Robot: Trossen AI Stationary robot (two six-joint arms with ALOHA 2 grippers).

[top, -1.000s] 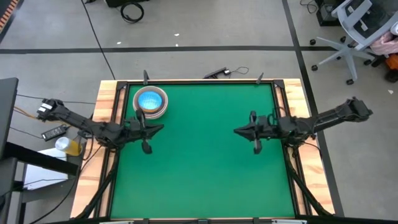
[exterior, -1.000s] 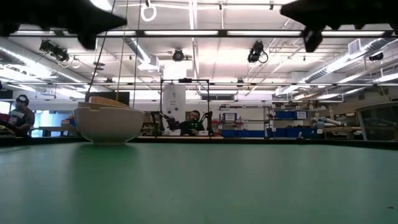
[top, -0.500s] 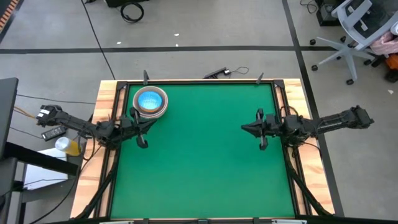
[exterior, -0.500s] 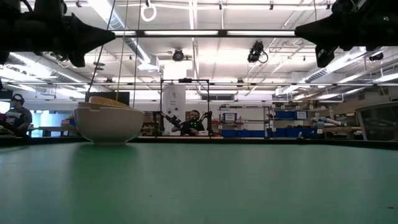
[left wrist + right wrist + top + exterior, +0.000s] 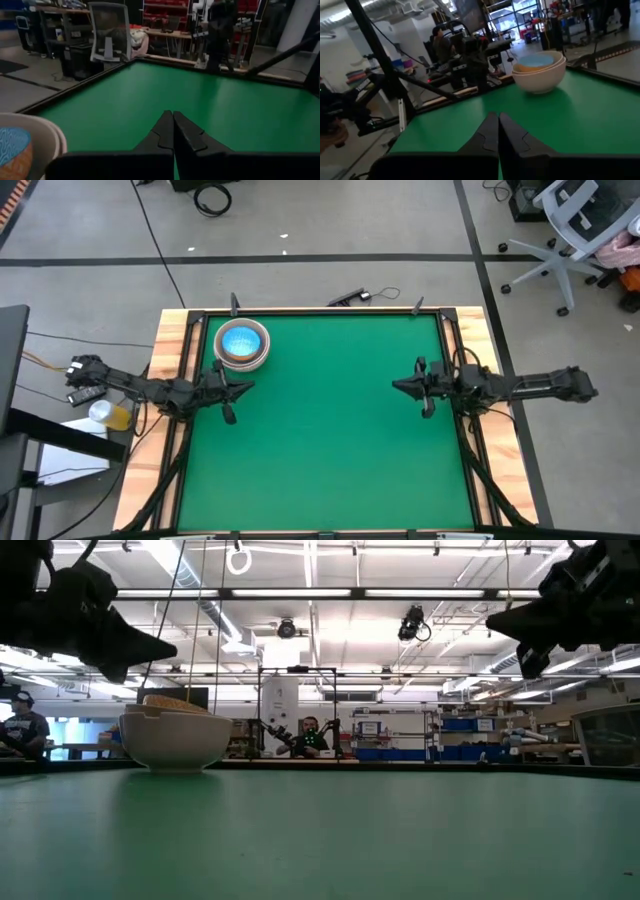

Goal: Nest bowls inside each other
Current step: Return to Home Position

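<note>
The bowls [image 5: 243, 344] stand nested in one stack on the green table near its far left corner, the bright light blue speckled bowl [image 5: 536, 60] innermost and a white bowl [image 5: 176, 740] outermost, resting on its base. My left gripper [image 5: 250, 386] is shut and empty, level above the table's left side, just near of the stack. My right gripper [image 5: 395, 387] is shut and empty, level above the table's right side. Each wrist view shows the fingertips closed together: left [image 5: 173, 116], right [image 5: 498, 117].
The green mat [image 5: 330, 440] lies bare between the two grippers. Wooden rails [image 5: 170, 340] border the table. Small items lie outside the left edge by the arm's base [image 5: 105, 412]. An office chair [image 5: 570, 230] stands on the floor beyond the far right corner.
Both arms have drawn back toward their own table edges and sunk lower, the left toward the left edge, the right toward the right edge. The stack of bowls has stayed where it was.
</note>
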